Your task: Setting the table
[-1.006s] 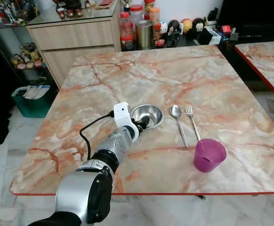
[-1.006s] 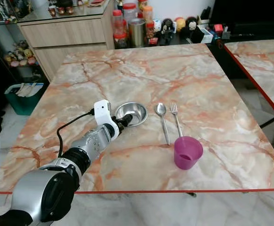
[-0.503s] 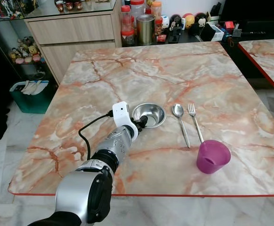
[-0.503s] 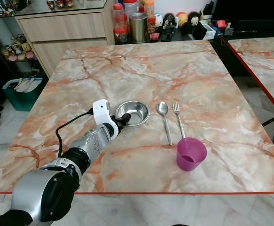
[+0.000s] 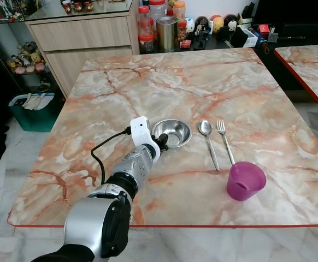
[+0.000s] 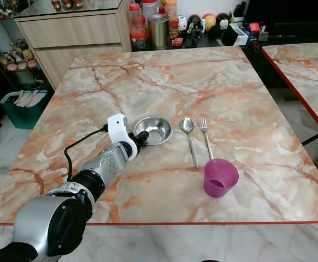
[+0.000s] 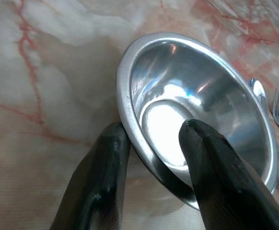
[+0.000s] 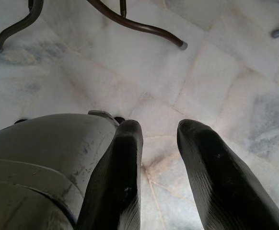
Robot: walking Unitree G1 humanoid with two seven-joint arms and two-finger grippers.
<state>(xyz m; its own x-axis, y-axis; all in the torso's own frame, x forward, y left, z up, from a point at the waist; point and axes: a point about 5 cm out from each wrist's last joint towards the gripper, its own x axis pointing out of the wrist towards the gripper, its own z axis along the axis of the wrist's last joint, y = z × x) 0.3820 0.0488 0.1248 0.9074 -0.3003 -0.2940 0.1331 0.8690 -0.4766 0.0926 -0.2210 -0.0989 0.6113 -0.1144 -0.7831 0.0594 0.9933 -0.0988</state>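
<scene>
— Left gripper (image 7: 151, 139) of mine straddles the near rim of the shallow round stainless-steel bowl (image 7: 197, 110), one black finger inside, one outside. It looks open, though actual contact is hard to confirm.

— Where does the bowl sit?

— On the pink-veined marble table (image 5: 230, 82), just left of the steel spoon (image 5: 207, 139) and steel fork (image 5: 224, 141), with the purple plastic cup (image 5: 245, 180) nearer my edge.

— How will it handle?

— Light and rigid, I judge, but polished and slippery; the thin rim is the only hold. My right gripper (image 8: 158, 139) hangs idle over the floor, fingers apart.
</scene>
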